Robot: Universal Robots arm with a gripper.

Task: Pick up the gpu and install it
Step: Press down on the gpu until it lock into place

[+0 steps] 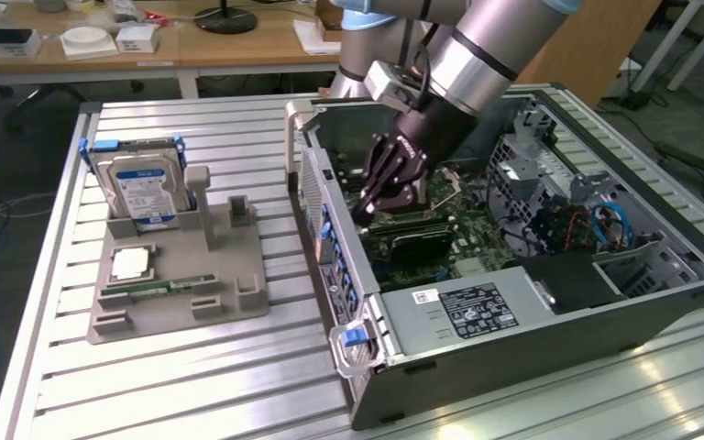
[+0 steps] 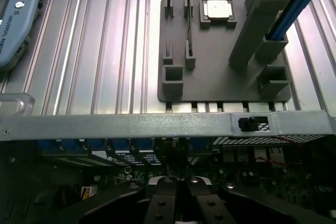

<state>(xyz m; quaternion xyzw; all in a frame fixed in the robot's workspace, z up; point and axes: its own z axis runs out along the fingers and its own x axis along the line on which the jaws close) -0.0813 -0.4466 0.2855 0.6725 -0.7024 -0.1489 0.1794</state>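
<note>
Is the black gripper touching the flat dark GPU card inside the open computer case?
Cannot tell. In the exterior view the gripper reaches down to the flat dark GPU card above the motherboard, but its fingertips overlap the card, so neither contact nor gap shows plainly.

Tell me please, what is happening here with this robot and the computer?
A robot arm has its hand lowered inside an open computer case lying on a metal table. The hand is shut and sits just above the dark graphics card on the green board; whether it grips the card I cannot tell. Beside the case, a grey holder carries a hard drive, a processor chip and a memory stick.
</note>
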